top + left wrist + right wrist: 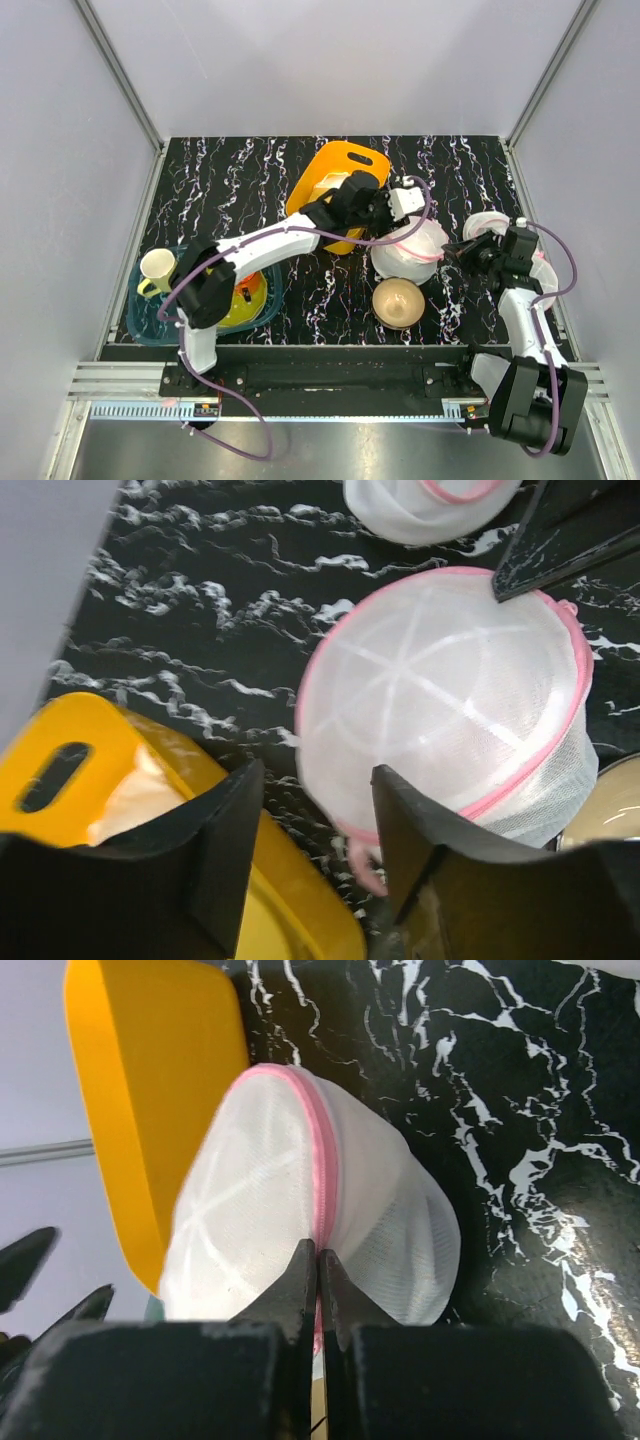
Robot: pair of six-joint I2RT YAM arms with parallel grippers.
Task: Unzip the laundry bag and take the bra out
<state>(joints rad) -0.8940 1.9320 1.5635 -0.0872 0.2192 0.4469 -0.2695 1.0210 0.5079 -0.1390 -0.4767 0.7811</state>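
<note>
The laundry bag (408, 252) sits on the black marbled counter (230, 180), right of the middle and between the two arms. It is zipped shut, and its round flap shows white ribs under the mesh. What lies inside cannot be made out through the fabric.

The right claw (316, 1258) comes in from the bag's right side. Its jaws are pressed together, pinching the pink zip trim (322, 1150) where the flap meets the wall of the bag. The left claw (318, 780) hangs over the far-left edge of the bag. Its jaws are partly apart and hold nothing, and a small pink loop (365, 865) at the bag's rim lies just beyond the gap.

The bag is crowded on most sides. A yellow bin (335, 180) lies just behind and to its left, under the left arm, close enough for its wall to fill the space beside the left claw's fingers (225, 850). A tan bowl (397, 302) stands just in front of the bag, nearly touching it. Two flatter white discs with pink rims (488, 224) lie to the right, around and behind the right arm's wrist.

Well apart, at the left edge of the counter, a blue tray (150, 325) holds a cream mug (157, 268) and something yellow (243, 303).
</note>
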